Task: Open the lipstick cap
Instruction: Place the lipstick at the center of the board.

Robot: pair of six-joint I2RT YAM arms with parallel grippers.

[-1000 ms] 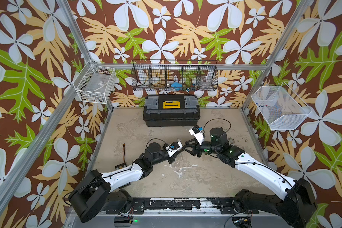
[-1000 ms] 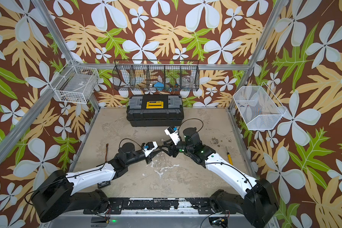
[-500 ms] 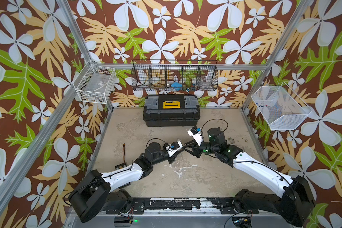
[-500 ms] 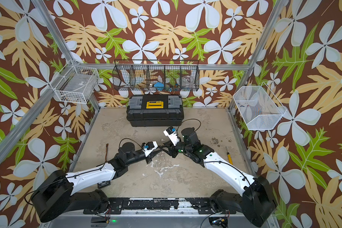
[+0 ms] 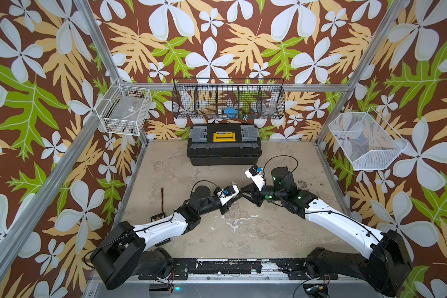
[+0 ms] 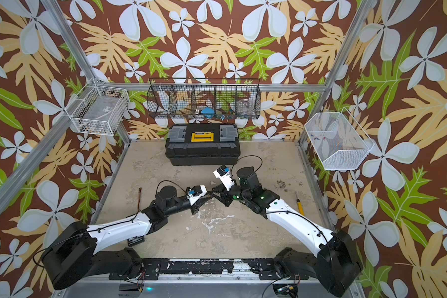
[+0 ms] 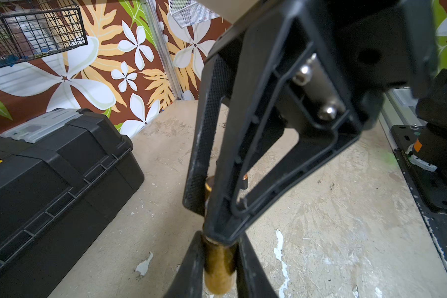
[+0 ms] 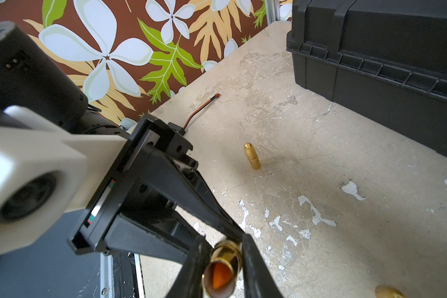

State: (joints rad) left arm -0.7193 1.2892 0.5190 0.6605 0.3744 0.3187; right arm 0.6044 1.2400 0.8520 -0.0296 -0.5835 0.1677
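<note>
A black toolbox [image 5: 223, 152] sits at twelve o'clock on the table [image 5: 243, 232], under a black wire rack [image 5: 229, 99]. A white basket [image 5: 124, 113] hangs at ten, a mesh basket [image 5: 367, 142] at two. A loose lead [image 5: 162, 200] lies at nine, a yellow tool [image 6: 299, 206] at three.

The right arm [image 5: 333, 222] reaches about as far toward the left gripper [image 5: 236, 197] as a second ago, with its elbow motor a little nearer the left side. The two grippers' tips were already together a second ago, and in both top views the right gripper [image 5: 241, 191] [image 6: 213, 191] meets the left one tip to tip. Its jaws, spread in a wide V a second ago, are drawn in, and its fingers [image 8: 256, 268] now lie against both sides of the gold lipstick [image 8: 221, 268] [image 7: 218, 265]
</note>
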